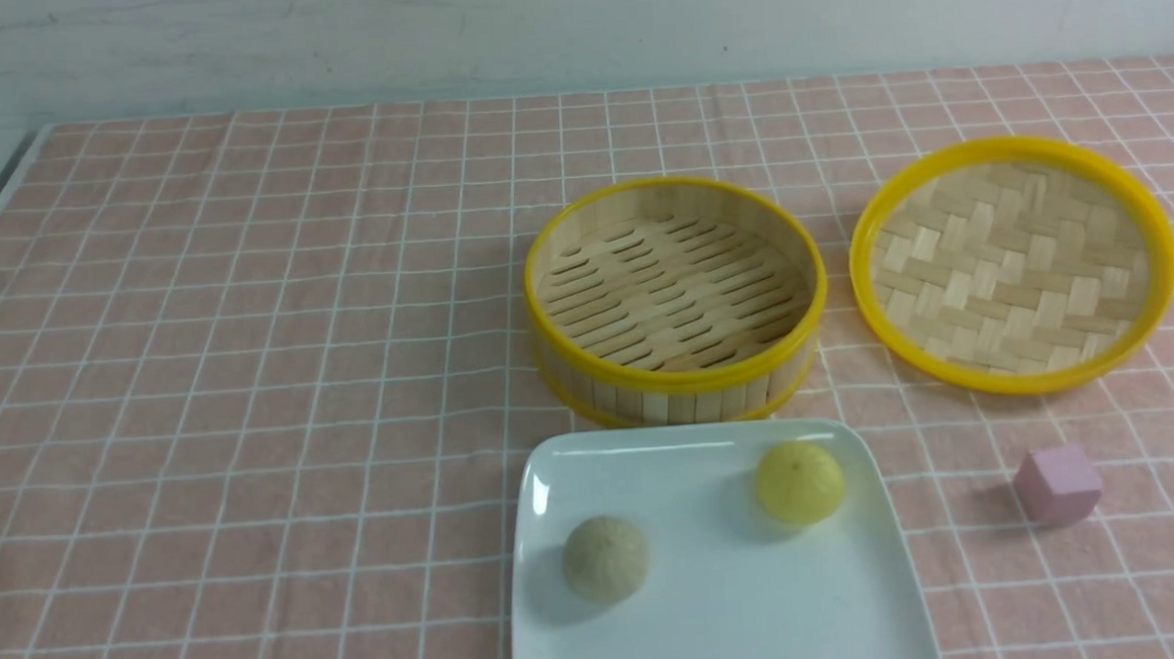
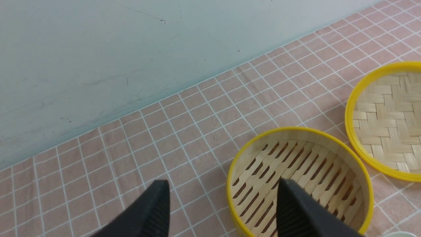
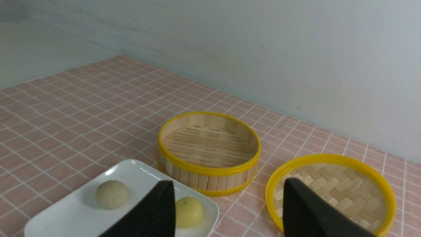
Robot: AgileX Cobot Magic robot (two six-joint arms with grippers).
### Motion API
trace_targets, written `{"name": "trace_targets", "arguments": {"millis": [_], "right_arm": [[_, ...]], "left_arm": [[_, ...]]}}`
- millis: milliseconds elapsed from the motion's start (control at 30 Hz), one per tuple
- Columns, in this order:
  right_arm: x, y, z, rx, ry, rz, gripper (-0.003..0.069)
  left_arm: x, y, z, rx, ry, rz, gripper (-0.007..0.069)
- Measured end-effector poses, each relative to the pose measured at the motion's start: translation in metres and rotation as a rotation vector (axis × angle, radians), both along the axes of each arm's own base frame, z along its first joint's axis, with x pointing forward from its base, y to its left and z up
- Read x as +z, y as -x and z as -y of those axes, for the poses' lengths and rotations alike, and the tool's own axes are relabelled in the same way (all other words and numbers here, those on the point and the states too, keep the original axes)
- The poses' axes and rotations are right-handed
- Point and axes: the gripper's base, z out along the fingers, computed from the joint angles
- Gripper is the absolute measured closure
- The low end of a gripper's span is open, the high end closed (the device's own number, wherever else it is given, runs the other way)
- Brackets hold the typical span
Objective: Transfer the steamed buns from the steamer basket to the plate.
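on the plate: we find both steamed buns, set apart from each other
plate [image 1: 728, 611]: glossy white with rounded corners, at the lower middle of the front view, cut off by the bottom edge
yellow bun [image 1: 800, 482]: on the plate's upper right part, near the rim that faces the basket
greyish-beige bun [image 1: 605, 557]: lower left of the yellow one, toward the plate's left side
steamer basket [image 1: 679, 397]: centre of the front view, just above the plate. we see its whole slotted floor. we cannot tell whether its wall touches the plate's rim
lid [image 1: 1013, 263]: right of the basket in the upper right, woven bamboo face showing, near the basket but apart
pink cube [image 1: 1057, 484]: lower right, on the cloth below the lid, apart from the plate
tablecloth [image 1: 253, 384]: pink check with white lines, under everything
wall [image 1: 574, 23]: pale, along the top edge
left gripper [image 2: 223, 184]: seen only from its own wrist camera, black ribbed jaws wide apart, nothing between them
right gripper [image 3: 229, 183]: seen only from its own wrist camera, jaws wide apart and gripping nothing. the plate, basket and lid show beyond them
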Motion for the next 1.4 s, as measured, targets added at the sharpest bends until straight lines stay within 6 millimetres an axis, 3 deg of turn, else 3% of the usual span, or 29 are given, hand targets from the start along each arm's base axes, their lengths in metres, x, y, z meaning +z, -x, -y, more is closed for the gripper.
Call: {"name": "trace_targets", "arguments": {"millis": [100, 400, 567, 1400], "right_arm": [[-0.014, -0.006, -0.002, -0.003, -0.002, -0.002, 0.0216], [-0.082, -0.04, -0.018, -0.02, 0.036, -0.097, 0.0216], [-0.092, -0.05, -0.021, -0.04, -0.014, -0.005, 0.0216], [-0.104, -0.054, -0.023, -0.042, -0.003, -0.033, 0.0216]], "left_arm": [[0.0, 0.0, 0.0, 0.0, 0.0, 0.0, 0.0179], [0.0, 0.0, 0.0, 0.0, -0.001, -0.005, 0.0179], [0.0, 0.0, 0.0, 0.0, 0.0, -0.006, 0.0179], [0.003, -0.001, 0.001, -0.003, 0.015, 0.026, 0.0179]]}}
